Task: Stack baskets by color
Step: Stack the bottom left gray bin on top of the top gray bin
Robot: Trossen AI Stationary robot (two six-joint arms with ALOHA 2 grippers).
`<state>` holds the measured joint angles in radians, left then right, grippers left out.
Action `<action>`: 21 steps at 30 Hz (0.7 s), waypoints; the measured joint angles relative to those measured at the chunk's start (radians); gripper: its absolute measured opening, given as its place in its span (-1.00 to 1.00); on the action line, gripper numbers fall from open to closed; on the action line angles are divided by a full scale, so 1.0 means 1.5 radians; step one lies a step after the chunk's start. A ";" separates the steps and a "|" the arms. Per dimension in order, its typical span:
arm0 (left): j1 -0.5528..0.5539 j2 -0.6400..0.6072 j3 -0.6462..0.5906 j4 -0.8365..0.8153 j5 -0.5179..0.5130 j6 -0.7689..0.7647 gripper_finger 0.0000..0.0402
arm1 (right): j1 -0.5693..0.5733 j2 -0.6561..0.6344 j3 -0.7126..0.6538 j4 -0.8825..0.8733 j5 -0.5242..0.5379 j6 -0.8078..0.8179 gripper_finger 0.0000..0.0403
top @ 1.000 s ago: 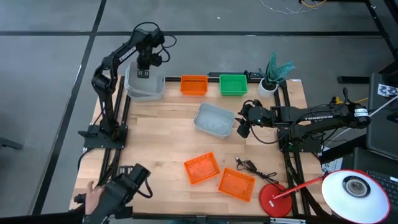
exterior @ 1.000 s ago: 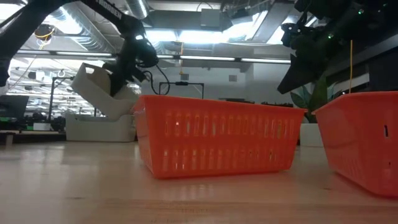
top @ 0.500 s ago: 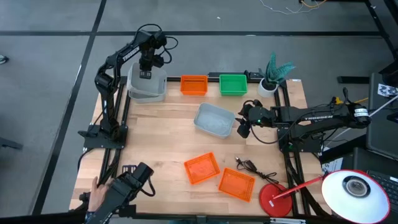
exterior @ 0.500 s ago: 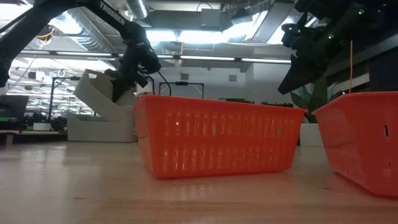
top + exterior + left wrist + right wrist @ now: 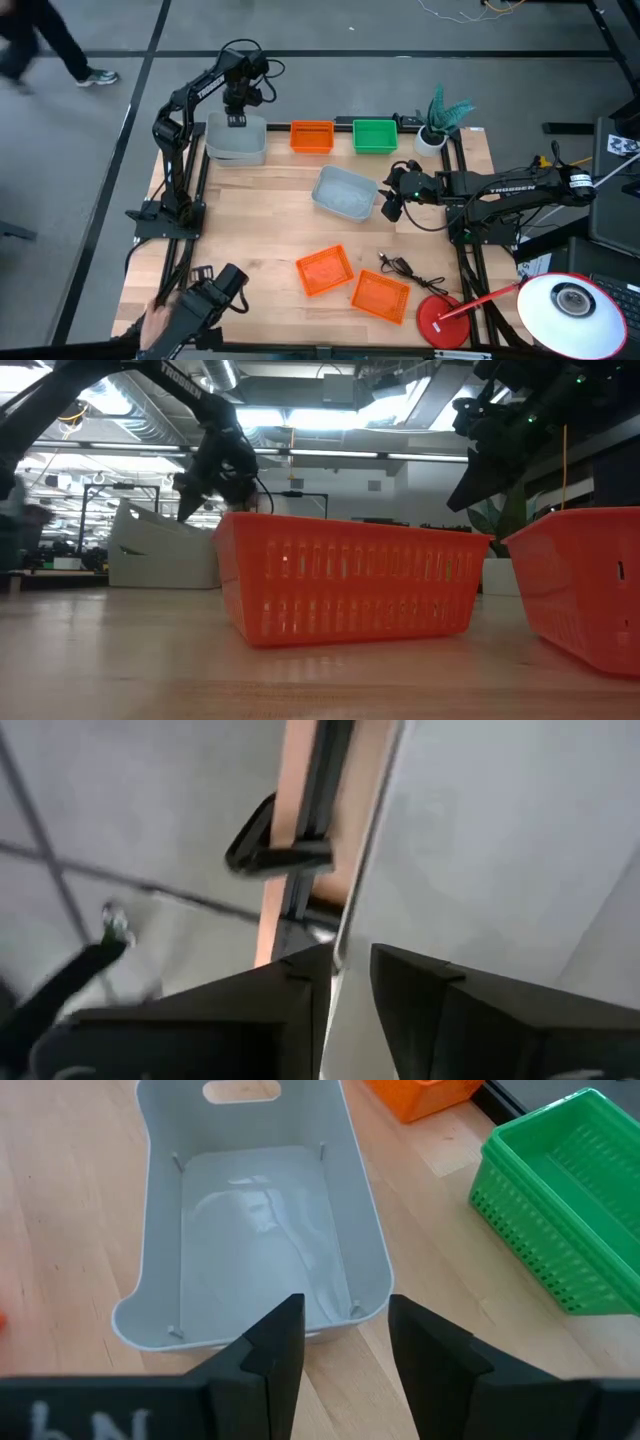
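At the table's far left corner a grey-white basket [image 5: 236,146] lies inside another of its kind [image 5: 165,560], one end a little higher. My left gripper [image 5: 236,120] points down over it, open, a finger on each side of its rim [image 5: 348,915]. My right gripper [image 5: 345,1348] hangs open just off one end of a single grey-white basket [image 5: 345,192] at the table's middle. An orange basket [image 5: 312,136] and a green one [image 5: 375,135] sit along the far edge. Two orange baskets [image 5: 325,270] [image 5: 380,296] lie near the front.
A potted plant [image 5: 432,138] stands at the far right corner. A black cable [image 5: 405,268], a red lamp base [image 5: 440,322] and a white lamp head [image 5: 565,300] are at the near right. A person's hand with a dark device [image 5: 195,310] is at the near left.
My left gripper has sunk a little with the tilted grey-white basket and opened. The basket has dropped from its raised, tipped pose into the basket beneath it. A person has walked into the floor area beyond the far left.
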<state>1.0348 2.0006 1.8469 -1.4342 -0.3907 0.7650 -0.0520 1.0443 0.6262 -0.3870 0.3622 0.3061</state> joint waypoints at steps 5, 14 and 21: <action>-0.018 -0.030 0.000 -0.017 -0.055 -0.068 -0.66 | 0.000 0.000 0.000 -0.004 0.000 0.000 -0.27; -0.050 -0.071 -0.004 -0.093 -0.145 -0.385 -0.70 | 0.000 0.000 0.000 -0.006 0.000 0.000 -0.27; -0.035 -0.070 -0.050 -0.092 -0.265 -0.487 -0.71 | 0.000 0.000 0.000 -0.006 0.000 -0.001 -0.27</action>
<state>0.9818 1.8954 1.7721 -1.5723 -0.7877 0.0349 -0.0517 1.0439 0.6262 -0.3954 0.3617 0.3054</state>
